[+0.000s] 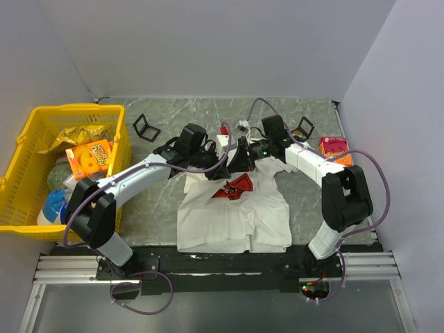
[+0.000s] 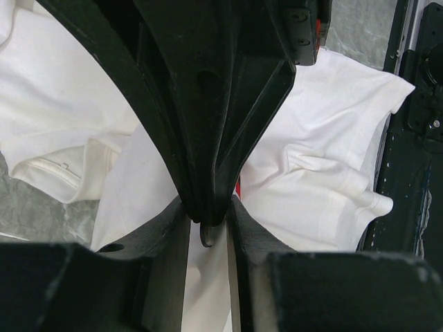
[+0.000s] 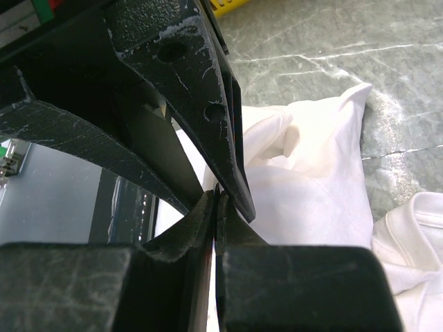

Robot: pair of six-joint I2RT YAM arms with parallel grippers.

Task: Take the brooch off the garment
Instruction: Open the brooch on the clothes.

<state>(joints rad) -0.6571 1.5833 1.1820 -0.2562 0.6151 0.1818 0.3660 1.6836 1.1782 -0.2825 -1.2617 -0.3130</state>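
A: Left edge first. What do we log?
B: Yellow basket (image 1: 21, 159) with snack packs, on the table (image 1: 156, 208). Next is the left gripper (image 1: 223, 157), over the shirt's top end.
A: Its fingers?
B: In the wrist view we see the fingers (image 2: 163, 242) a little apart. White cloth shows in the gap and the other gripper's tip sits between them. We can't tell if they hold anything.
A: Shirt?
B: Shirt (image 1: 232, 215) lies rumpled mid-table between the arms. Red print (image 1: 234, 186) faces up, just below both grippers.
A: Brooch?
B: We can't make it out. The grippers cover that spot.
A: Right side?
B: Right gripper (image 1: 243, 151) meets the left one tip to tip. Its fingers (image 3: 187, 242) are pressed together with only a hairline between. We can't tell what's in there. An orange box (image 1: 335, 146) sits beyond the right arm.
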